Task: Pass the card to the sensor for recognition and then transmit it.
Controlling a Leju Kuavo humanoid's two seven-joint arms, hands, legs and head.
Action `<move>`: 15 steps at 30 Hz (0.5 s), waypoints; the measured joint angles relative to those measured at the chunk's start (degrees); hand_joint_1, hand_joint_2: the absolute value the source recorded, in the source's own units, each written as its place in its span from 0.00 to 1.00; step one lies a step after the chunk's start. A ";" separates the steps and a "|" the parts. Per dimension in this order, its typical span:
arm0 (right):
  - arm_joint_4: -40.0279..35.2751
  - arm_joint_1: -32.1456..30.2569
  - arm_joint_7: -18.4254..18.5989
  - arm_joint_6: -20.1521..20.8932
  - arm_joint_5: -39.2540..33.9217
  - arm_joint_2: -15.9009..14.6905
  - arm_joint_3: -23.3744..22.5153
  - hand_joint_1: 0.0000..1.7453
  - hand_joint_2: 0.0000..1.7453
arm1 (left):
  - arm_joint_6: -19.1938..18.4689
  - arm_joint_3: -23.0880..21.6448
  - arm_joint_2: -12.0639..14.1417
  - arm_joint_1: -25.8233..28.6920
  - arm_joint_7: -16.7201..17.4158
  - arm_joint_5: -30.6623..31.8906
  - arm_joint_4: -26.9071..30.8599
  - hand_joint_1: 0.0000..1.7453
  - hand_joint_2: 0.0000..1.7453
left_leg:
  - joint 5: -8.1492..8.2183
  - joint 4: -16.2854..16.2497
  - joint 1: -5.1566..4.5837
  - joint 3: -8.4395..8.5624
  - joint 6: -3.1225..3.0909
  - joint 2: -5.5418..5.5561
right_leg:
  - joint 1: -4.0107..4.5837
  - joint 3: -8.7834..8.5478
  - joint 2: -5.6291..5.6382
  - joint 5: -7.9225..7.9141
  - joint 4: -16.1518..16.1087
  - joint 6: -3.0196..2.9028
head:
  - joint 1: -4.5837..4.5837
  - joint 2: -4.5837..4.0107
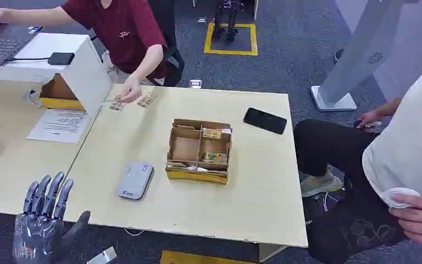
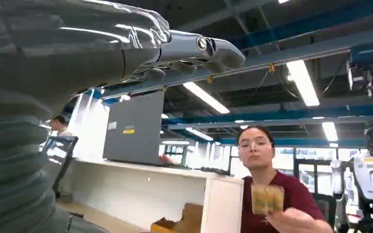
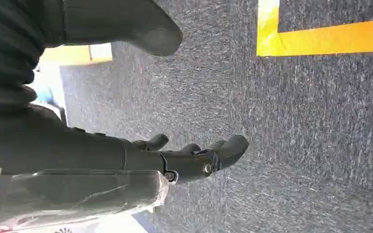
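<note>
Cards (image 1: 147, 99) upper-left: thin, light, stiff, prob slippery; pinch by edge. Left hand (image 1: 43, 219) splayed, right hand (image 3: 184, 158) loose, both empty.

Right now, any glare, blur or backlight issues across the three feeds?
Head view: even light, sharp, table readable. Left wrist view: ceiling strip lights blow out, left hand backlit and dark, the held card soft. Right wrist view: right hand dim, bright patch at one edge.
</note>
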State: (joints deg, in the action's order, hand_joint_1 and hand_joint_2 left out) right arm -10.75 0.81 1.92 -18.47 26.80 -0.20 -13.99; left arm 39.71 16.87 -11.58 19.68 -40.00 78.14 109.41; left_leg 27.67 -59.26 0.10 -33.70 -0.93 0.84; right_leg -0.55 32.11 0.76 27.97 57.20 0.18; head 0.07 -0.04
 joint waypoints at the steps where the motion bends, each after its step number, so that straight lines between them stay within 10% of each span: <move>1: 0.00 0.06 -0.02 0.17 0.48 0.00 -0.02 0.00 1.00 | 0.02 0.22 0.00 -1.22 0.02 0.83 -1.01 0.00 1.00 | 0.00 0.00 0.00 -0.01 0.00 0.03 | 0.00 -0.02 -0.04 0.00 0.00 0.00 | -0.02 0.00; 15: -0.02 0.63 0.04 1.16 4.61 0.04 -0.26 0.00 1.00 | 0.02 6.16 -1.20 -15.89 0.02 2.16 -16.33 0.00 1.00 | -0.06 -0.01 0.01 0.06 -0.03 0.04 | -0.01 -0.10 -0.09 -0.04 0.01 0.02 | -0.02 0.00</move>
State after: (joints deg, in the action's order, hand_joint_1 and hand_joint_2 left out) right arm -10.78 1.44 1.97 -17.31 31.41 -0.15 -14.25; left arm 39.74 23.03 -12.79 3.78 -39.98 80.30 93.09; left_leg 27.61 -59.26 0.11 -33.65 -0.96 0.88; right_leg -0.56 32.01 0.68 27.93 57.21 0.20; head 0.04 -0.04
